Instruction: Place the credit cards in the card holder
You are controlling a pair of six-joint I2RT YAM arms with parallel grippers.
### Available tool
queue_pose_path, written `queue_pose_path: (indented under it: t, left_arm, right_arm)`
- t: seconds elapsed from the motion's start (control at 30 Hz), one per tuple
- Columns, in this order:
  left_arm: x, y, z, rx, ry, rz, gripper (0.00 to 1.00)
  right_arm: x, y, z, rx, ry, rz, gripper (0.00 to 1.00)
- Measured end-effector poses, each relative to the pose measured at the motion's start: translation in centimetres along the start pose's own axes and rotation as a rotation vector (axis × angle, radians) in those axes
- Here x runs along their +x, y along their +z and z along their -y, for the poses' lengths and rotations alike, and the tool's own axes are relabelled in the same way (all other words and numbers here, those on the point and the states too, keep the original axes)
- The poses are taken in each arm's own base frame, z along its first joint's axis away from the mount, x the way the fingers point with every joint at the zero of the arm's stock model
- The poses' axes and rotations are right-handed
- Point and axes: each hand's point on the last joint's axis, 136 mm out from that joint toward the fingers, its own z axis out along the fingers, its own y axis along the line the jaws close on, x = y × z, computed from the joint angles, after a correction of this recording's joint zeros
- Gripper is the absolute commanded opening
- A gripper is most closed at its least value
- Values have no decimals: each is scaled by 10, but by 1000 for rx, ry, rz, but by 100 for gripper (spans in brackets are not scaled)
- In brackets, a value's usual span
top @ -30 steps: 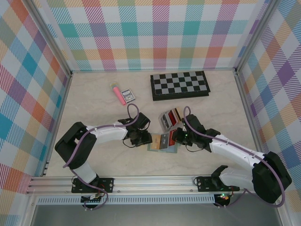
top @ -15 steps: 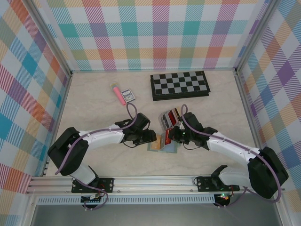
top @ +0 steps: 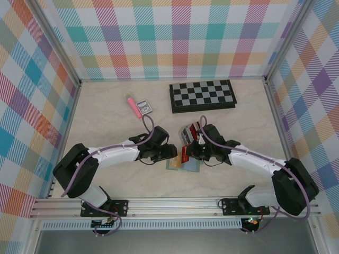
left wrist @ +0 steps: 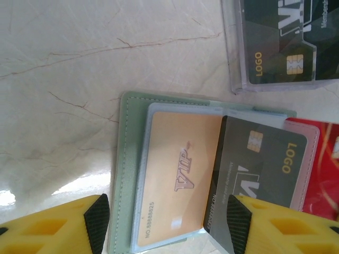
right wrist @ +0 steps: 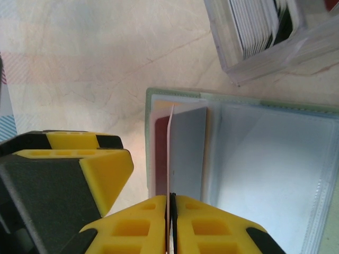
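Now the right gripper (top: 192, 153) has slid leftward from where it was a second ago. The red card (top: 184, 154) it pinches stands on edge over the middle of the card holder (top: 185, 167), low in the centre of the top view. Its fingers are pressed together on that card. In the right wrist view the red card (right wrist: 170, 159) is seen edge-on, its far end meeting the stack of clear pockets at the holder's left side; whether it has entered a pocket I cannot tell.

The left gripper (top: 168, 153) has also reached right, to the holder's left edge. Its fingers (left wrist: 69, 225) stand wide apart, gripping nothing I can see. An orange VIP card (left wrist: 180, 185) already sits in a clear sleeve, and a black card (left wrist: 257, 169) lies slanted across it. By my reading, the task is at the turning of a holder page.

Room is tight: the clear card rack (right wrist: 265, 37) sits just beside the holder's upper corner, and the two grippers are near each other across the holder. Bare table (top: 106, 132) lies open to the left, and the chessboard (top: 203, 95) is well apart at the top.
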Motion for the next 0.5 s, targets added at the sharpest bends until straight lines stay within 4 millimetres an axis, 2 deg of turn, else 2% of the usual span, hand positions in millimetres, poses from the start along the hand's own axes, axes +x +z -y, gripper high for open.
queue_pose_path:
  t: [0.33,0.5]
  left_arm:
    - [-6,-13,-12,-46,-21,65,65]
    - [-4,-14,-18,-68,-23,66,65]
  right_arm:
    - [-3,1,-2,18,-15,-11,13]
    - [-8,-2,6,43,-6,17,12]
